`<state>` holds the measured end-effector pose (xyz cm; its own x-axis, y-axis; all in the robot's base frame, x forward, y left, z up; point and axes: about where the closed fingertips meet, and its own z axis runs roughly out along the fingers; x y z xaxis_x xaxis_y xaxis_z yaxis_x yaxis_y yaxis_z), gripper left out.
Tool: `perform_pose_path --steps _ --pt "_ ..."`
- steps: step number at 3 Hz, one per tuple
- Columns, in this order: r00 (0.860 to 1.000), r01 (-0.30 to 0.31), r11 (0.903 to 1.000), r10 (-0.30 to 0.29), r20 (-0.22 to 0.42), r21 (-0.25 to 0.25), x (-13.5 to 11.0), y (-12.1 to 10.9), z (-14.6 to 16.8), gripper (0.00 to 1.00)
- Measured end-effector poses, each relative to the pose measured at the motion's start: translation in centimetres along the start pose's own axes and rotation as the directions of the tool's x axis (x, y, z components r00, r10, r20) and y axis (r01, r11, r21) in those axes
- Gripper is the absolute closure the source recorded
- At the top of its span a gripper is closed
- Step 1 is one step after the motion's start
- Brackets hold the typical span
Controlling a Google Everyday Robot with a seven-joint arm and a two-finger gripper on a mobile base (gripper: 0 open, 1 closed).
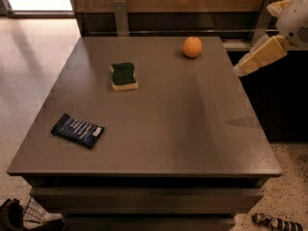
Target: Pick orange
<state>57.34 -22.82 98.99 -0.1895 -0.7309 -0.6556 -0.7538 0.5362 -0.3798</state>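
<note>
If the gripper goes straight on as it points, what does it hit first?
Probably the bare table near its right edge: the gripper, just off that edge, points down-left. The orange lies off that line, farther back. Depth is unclear.

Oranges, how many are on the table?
1. The orange sits near the far edge of the table, right of the sponge. Nothing there looks big enough to hide another. The gripper hangs beyond the table's right edge, apart from the orange.

Cream-tan, blocky, tapered gripper observed at upper right edge of view, joined to white rounded arm housing, grey slotted vent noted
</note>
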Motion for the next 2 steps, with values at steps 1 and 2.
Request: perform_pose_path --steps 1,2 --pt "0.984 -0.086 0.9954 0.079 0.158 0.041 -1.6 -2.7 2.7 0.0" --pt "0.952 -0.165 0.9857 0.151 0.266 0.033 -2.2 -3.9 5.1 0.0"
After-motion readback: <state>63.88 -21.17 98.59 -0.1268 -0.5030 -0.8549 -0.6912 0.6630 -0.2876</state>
